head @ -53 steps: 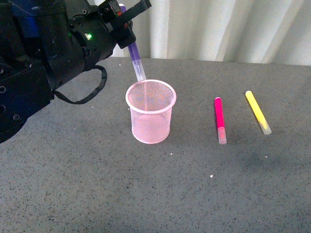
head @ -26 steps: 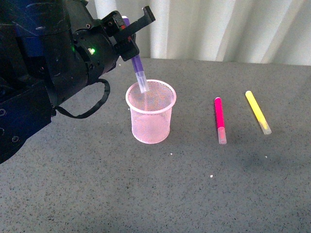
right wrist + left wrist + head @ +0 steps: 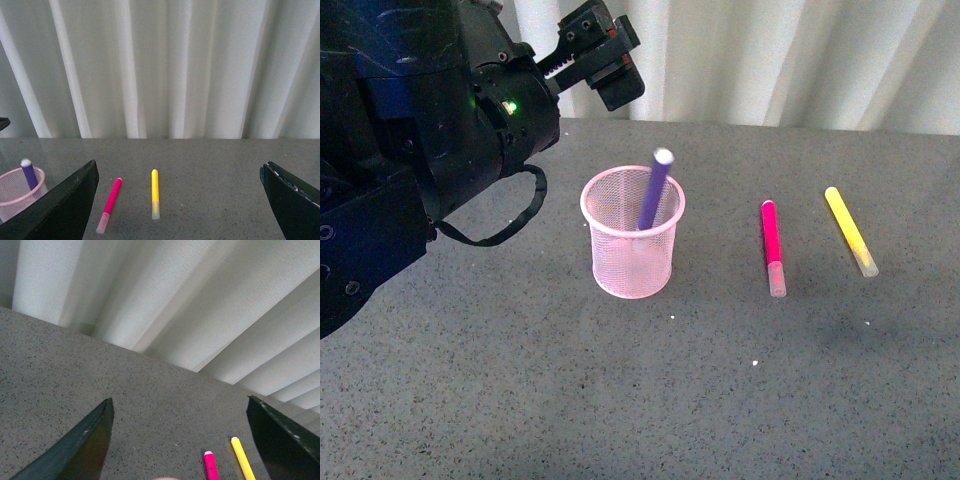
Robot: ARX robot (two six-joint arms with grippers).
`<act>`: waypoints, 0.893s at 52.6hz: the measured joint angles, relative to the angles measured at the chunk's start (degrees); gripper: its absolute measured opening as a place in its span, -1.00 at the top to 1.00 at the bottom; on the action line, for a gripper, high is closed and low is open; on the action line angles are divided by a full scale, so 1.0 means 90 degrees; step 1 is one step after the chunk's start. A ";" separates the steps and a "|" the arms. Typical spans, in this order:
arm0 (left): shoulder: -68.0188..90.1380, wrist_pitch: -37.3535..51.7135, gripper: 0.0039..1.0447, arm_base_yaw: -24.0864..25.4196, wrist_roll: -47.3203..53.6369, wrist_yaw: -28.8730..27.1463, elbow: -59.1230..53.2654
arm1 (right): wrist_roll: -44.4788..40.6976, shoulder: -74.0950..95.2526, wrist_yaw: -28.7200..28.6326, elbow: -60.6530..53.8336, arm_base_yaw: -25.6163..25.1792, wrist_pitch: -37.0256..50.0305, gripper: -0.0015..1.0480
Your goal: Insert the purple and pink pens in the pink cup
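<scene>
Purple pen (image 3: 653,190) in the cup (image 3: 630,265); pink pen (image 3: 772,245) next.
Front: the left gripper (image 3: 605,55) is seen wide open, empty, up behind the cup; the pink pen lies flat to the cup's right, long axis running away. Left wrist: jaws spread, nothing held. Right wrist: the right gripper (image 3: 179,167) gapes empty, pink pen ahead; this arm is judged nearer.

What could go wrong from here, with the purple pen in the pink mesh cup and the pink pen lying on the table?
1. The dark purple pen leans on the rim of the pale-pink wire-mesh cup, with its end above the rim. Bringing in the second pen might strike it and tip the cup.
2. The magenta-pink pen lies flat near the yellow marker. A careless grasp might nudge or take the wrong one.
</scene>
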 joint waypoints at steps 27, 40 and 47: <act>-0.3167 -0.2346 -0.88 0.1243 0.0617 0.1843 -0.1741 | 0.0000 0.0000 0.0000 0.0000 0.0000 0.0000 -0.87; -0.5581 -0.4894 -0.88 0.2460 0.1564 0.3211 -0.2786 | 0.0000 0.0000 0.0000 0.0000 0.0000 0.0000 -0.87; -0.6635 -0.5904 -0.88 0.3276 0.2108 0.3866 -0.3157 | 0.0000 0.0000 0.0000 0.0000 0.0000 0.0000 -0.87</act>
